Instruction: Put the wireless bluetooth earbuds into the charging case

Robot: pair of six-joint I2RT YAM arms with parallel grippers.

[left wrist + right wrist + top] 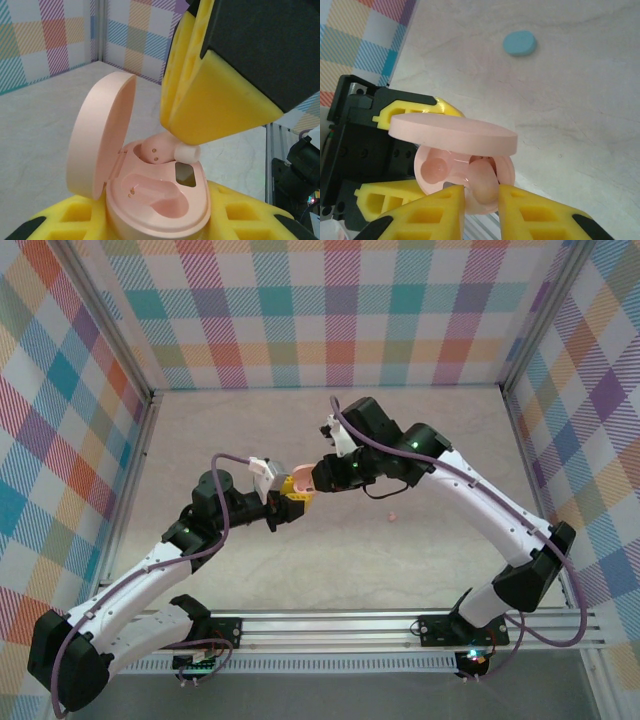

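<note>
Over the open pink case [159,226], 1 salmon earbud [159,148] tilts.

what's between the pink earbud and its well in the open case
Nothing visible. The lid is swung open to one side, and the pink earbud, pinched in the right fingers, sits at the mouth of the far well of the charging case, which the left fingers hold.

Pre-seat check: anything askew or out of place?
The pink earbud sits tilted in the far slot of the pink case, not seated, pinched by the right gripper. The near slot is empty. A small pink piece lies loose on the table.
</note>
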